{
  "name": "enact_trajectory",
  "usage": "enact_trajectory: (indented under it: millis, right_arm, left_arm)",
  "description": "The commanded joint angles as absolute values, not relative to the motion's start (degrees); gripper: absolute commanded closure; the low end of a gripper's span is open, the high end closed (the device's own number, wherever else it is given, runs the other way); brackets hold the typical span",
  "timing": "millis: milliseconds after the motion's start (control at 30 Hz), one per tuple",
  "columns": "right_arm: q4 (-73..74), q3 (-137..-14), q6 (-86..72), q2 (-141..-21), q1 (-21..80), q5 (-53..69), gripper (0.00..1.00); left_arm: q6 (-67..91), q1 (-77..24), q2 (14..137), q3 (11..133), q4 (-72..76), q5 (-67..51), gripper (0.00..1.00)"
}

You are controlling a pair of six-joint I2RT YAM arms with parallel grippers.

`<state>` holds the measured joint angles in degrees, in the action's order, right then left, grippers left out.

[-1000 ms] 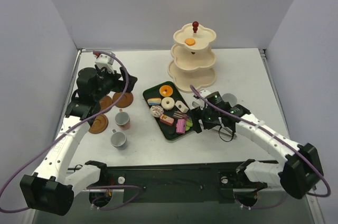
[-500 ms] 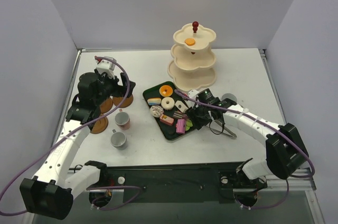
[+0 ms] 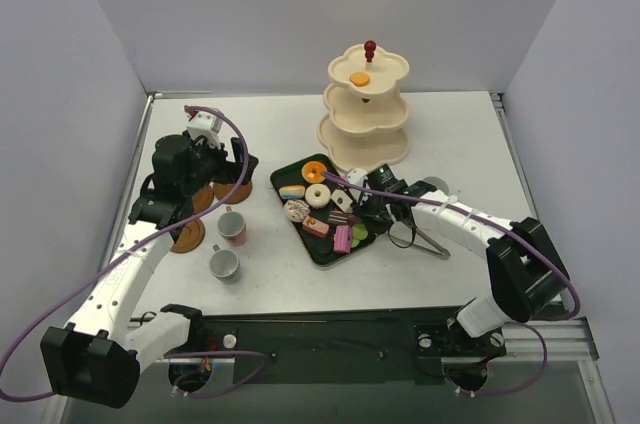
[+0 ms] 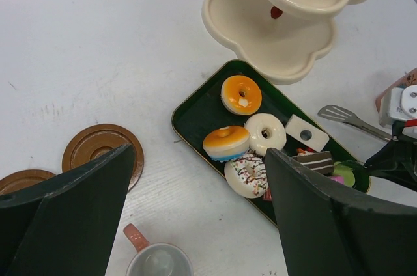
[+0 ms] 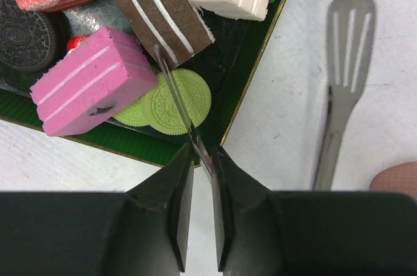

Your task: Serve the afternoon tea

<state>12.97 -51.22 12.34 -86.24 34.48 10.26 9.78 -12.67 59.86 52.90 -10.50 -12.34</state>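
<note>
Toy sweets fill the dark green tray [image 3: 322,249]. In the right wrist view a pink cake slice [image 5: 91,90], green macarons [image 5: 176,103] and a brown cake slice [image 5: 156,9] lie at the tray's corner. My right gripper [image 5: 201,152] [image 3: 372,214] is shut on one thin arm of the metal tongs [image 5: 172,87]. The tongs' other arm rests on the table with its slotted end [image 5: 350,41]. My left gripper [image 4: 201,152] [image 3: 215,159] hangs open above the table. It is between the brown saucers [image 4: 103,147] and the donuts [image 4: 241,94].
The cream three-tier stand [image 3: 366,119] rises behind the tray with an orange sweet [image 3: 360,78] on its top tier. A pink cup [image 3: 232,227] and a grey cup [image 3: 224,264] stand left of the tray, near the saucers [image 3: 186,235].
My right gripper has moved left to the tray's near corner and closed from wide open onto the tongs' arm. The left arm has shifted only slightly, still open.
</note>
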Motion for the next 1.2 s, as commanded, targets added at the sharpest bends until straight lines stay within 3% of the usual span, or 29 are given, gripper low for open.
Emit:
enact_trajectory:
  millis: [0, 67, 500, 700, 1167]
  right_arm:
    - [12.8, -53.4, 12.8, -86.9, 34.2, 9.8, 0.95]
    - [13.4, -53.4, 12.6, -86.4, 34.2, 9.6, 1.0]
    - [19.8, -54.9, 5.3, -76.7, 34.8, 5.1, 1.0]
    - [20.7, -54.5, -1.6, -73.2, 39.5, 6.8, 1.0]
    - [12.3, -56.7, -1.5, -85.6, 52.6, 6.5, 1.0]
  left_arm:
    - [9.4, -12.6, 60.0, 55.9, -9.6, -13.5, 0.08]
    - [9.5, -12.5, 59.9, 55.9, -9.6, -13.6, 0.08]
    - [10.1, -12.5, 59.9, 55.7, -9.5, -13.6, 0.08]
    - [10.1, -12.6, 59.7, 55.6, -9.5, -13.4, 0.08]
    - [10.2, -12.5, 60.6, 55.5, -9.3, -13.4, 0.09]
